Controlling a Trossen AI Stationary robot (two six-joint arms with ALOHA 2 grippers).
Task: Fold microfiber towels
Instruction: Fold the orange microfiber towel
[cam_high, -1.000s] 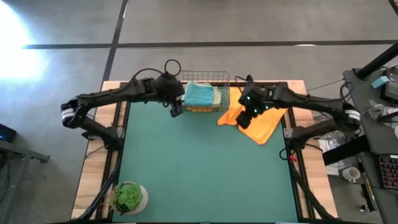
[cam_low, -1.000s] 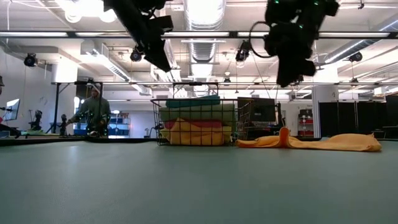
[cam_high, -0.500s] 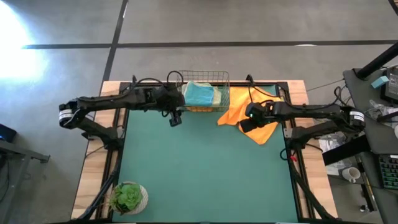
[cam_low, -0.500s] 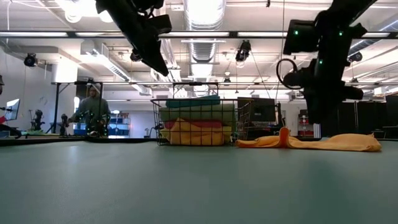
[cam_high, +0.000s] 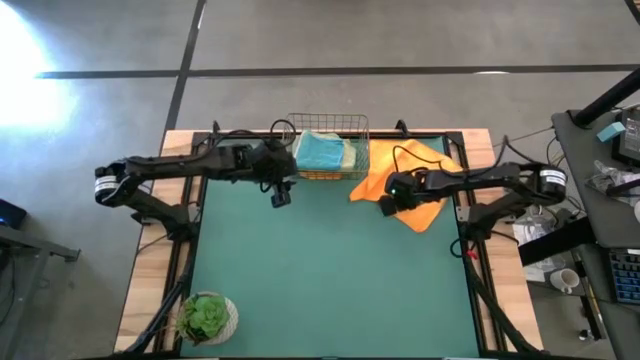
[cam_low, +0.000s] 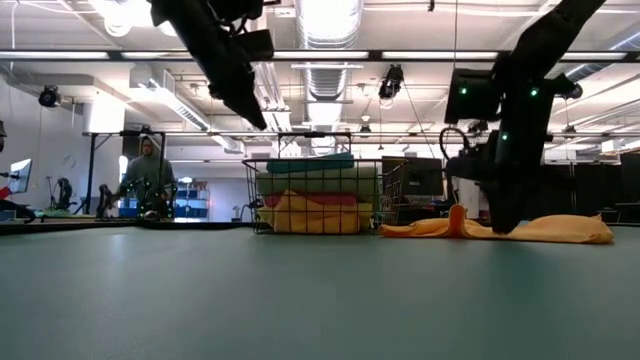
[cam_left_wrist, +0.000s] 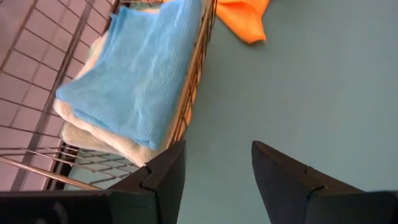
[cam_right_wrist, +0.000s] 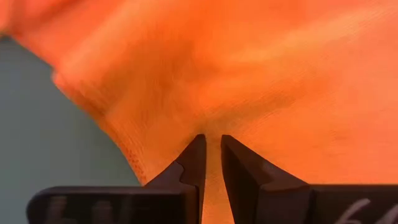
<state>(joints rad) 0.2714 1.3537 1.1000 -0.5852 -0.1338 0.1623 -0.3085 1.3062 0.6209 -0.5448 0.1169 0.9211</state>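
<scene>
Orange towel (cam_high: 410, 182) lies crumpled, unfolded, on mat near far right corner, just beside basket (cam_high: 330, 124). My right claw (cam_high: 388, 206) down at its near edge, fingers nearly together, not yet gripping cloth. My left claw (cam_high: 281, 197) apart, empty, near basket. Teal towel (cam_high: 322, 150) stacked inside. Folding barely begun.

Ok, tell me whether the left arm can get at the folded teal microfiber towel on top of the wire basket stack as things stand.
Probably yes. The left gripper hangs open just beside the wire basket, above the table, and the teal microfiber towel lies uncovered on top. The right gripper is off on the orange towel.
</scene>
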